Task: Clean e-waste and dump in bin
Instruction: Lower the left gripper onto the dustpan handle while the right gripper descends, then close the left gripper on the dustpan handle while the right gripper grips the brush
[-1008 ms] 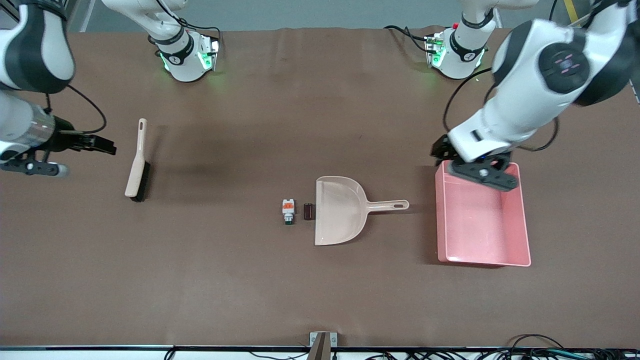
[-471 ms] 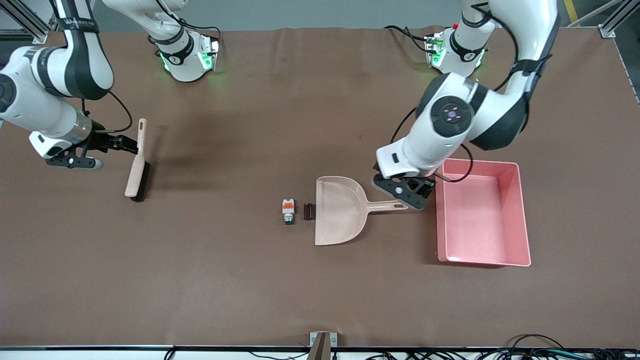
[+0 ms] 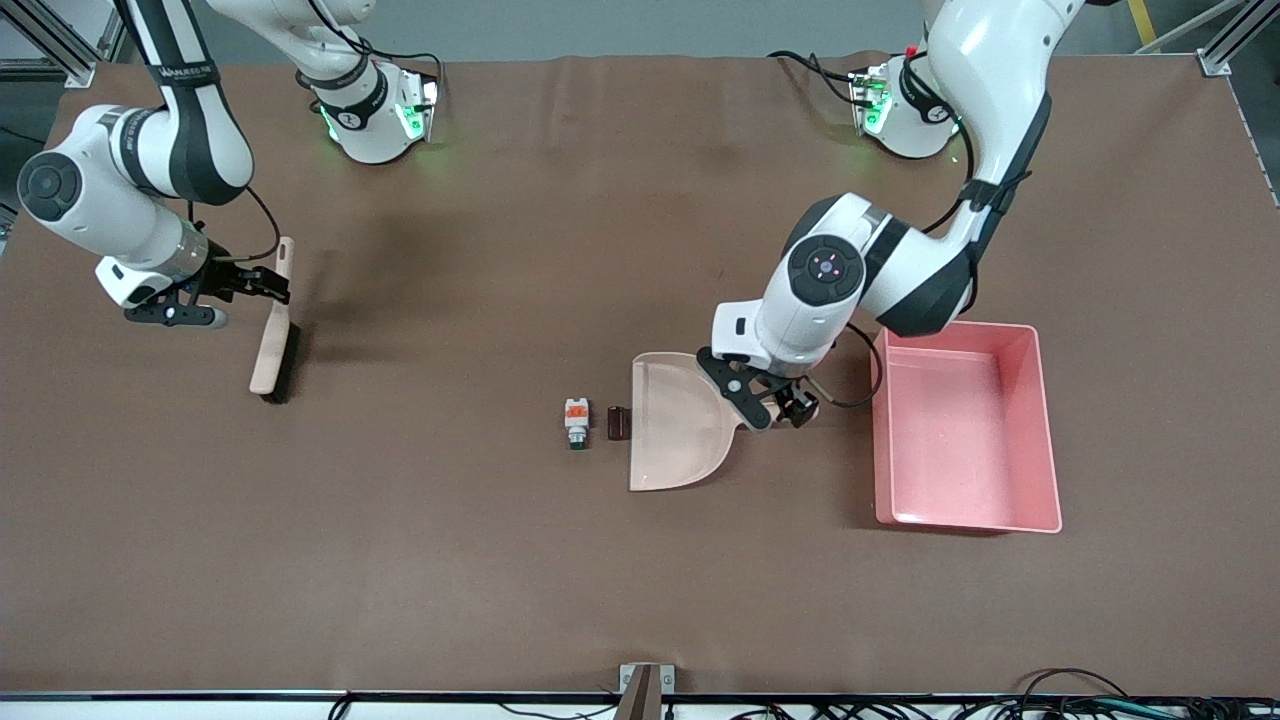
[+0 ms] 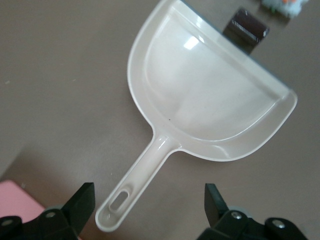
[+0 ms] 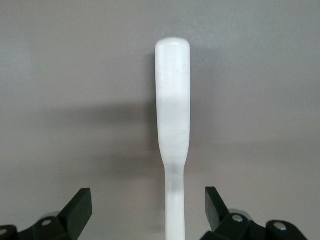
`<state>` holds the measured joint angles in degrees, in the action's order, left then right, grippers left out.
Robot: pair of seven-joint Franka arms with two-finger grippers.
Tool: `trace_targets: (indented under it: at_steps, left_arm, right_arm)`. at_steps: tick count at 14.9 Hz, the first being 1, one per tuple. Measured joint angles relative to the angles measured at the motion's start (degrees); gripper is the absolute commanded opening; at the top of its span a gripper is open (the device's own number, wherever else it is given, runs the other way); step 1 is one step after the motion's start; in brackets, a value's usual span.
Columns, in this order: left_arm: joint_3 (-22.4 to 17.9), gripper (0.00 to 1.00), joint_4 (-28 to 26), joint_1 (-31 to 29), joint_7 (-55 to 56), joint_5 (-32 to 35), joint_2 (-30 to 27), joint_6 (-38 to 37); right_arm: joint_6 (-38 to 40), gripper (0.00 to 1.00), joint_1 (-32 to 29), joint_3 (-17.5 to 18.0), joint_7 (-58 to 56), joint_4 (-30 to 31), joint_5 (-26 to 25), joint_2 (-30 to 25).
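The e-waste lies mid-table beside the dustpan's mouth: a white component with orange parts and a green tip (image 3: 576, 421) and a dark cylinder (image 3: 617, 422). Both show in the left wrist view, the cylinder (image 4: 248, 30) at the pan's lip and the white component (image 4: 282, 5) at the frame's edge. The pink bin (image 3: 1040, 430) stands toward the left arm's end. My left gripper (image 3: 785, 405) is open over the beige dustpan's handle (image 4: 135, 190), one finger on each side, not touching (image 4: 149, 204). My right gripper (image 3: 262, 285) is open astride the brush's handle (image 5: 172, 125), jaws apart (image 5: 148, 207).
The beige dustpan (image 3: 680, 430) lies flat between the e-waste and the bin, its handle toward the bin. The beige black-bristled brush (image 3: 273, 345) lies toward the right arm's end. A corner of the bin shows in the left wrist view (image 4: 15, 205).
My left arm swung from over the bin's rim to over the dustpan's handle. My right arm moved in from the table's end to the brush's handle. The objects have not moved.
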<state>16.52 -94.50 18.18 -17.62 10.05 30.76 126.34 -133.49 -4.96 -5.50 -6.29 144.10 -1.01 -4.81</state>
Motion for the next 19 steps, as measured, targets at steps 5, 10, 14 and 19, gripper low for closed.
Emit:
trace_targets:
  at_steps: [5,10,14,19]
  left_arm:
    - [0.0,0.93,0.91,0.3,-11.75,0.37,3.31,0.68]
    - [0.0,0.92,0.98,0.35,-22.73,2.29,4.98,0.66]
    - [0.01,0.88,1.58,0.52,-23.9,6.13,6.96,0.7]
    - [0.02,0.8,3.36,1.17,-23.98,8.61,8.5,0.7]
  right_arm:
    - [-9.44,1.0,-1.2,0.0,-2.91,5.41,-0.57,0.89]
    - [-15.75,0.97,-6.55,-0.17,-10.42,6.37,-0.63,5.9]
    - [-19.12,0.95,-6.44,0.3,-10.53,6.32,-0.56,8.68]
    - [-20.86,0.7,-5.48,0.57,-9.54,6.04,-0.48,10.39]
